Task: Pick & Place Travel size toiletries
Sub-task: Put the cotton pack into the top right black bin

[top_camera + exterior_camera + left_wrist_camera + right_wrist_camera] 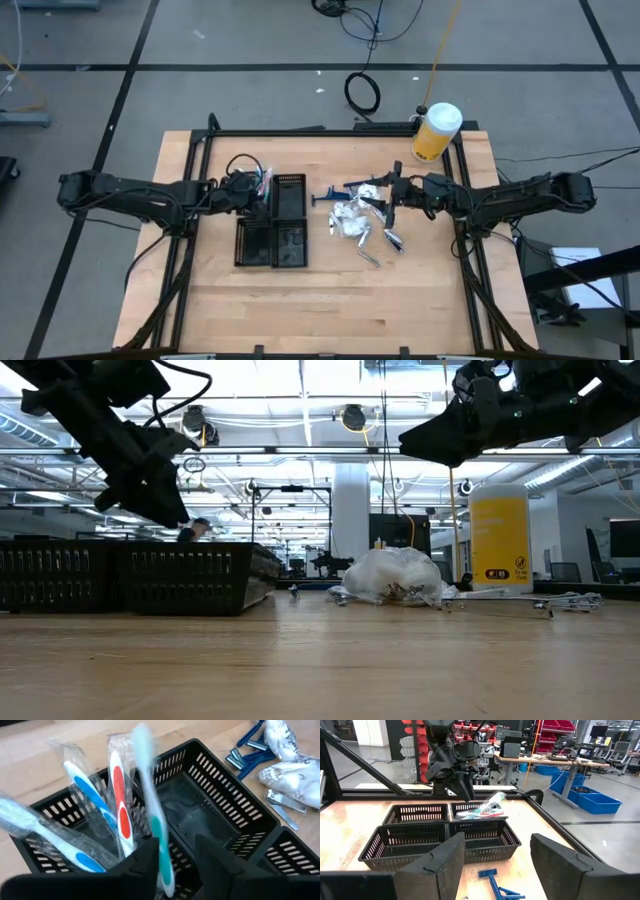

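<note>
Left gripper (172,865) — fingers apart, hovering over the black tray (240,815), a green toothbrush (152,815) standing between them among wrapped toothbrushes. Right gripper (495,865) — fingers apart, hanging above the blue razors (495,882).

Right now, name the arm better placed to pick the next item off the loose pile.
Right. The right gripper hangs open just beside the pile of packets and blue razors. The left gripper is over the black tray, with a green toothbrush between its fingers.
</note>
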Tool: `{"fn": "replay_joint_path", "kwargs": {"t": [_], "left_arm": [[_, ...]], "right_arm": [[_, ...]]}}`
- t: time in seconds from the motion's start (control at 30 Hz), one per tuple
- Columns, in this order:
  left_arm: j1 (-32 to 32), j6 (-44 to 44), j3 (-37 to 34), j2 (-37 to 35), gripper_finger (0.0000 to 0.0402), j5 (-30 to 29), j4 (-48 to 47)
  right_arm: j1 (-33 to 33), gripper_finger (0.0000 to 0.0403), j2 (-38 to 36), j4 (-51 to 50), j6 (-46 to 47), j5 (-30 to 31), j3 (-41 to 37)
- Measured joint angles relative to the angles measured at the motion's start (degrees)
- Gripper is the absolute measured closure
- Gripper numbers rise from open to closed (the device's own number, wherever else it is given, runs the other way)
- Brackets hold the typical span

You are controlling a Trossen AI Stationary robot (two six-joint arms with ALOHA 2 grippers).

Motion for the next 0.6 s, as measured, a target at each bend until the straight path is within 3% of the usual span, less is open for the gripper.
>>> {"fn": "replay_joint_path", "kwargs": {"t": [0.33, 0.5, 0.6], "left_arm": [[2.8, 1.6, 0.0, -1.7, 0.0156, -2.5, 3.2], [3.9, 7.5, 0.0, -1.8, 0.0129, -2.5, 13.8], [3.9, 12.9, 0.0, -1.3, 0.0120, -2.6, 20.4]], "right_arm": [[0.0, 0.0192, 0.0, -2.0, 0.0, -0.3, 0.0], [0.1, 0.0193, 0.0, -14.4, 0.7, 0.0, 0.0], [-0.3, 0.0193, 0.3, -22.1, 4.8, 4.8, 0.0]]}}
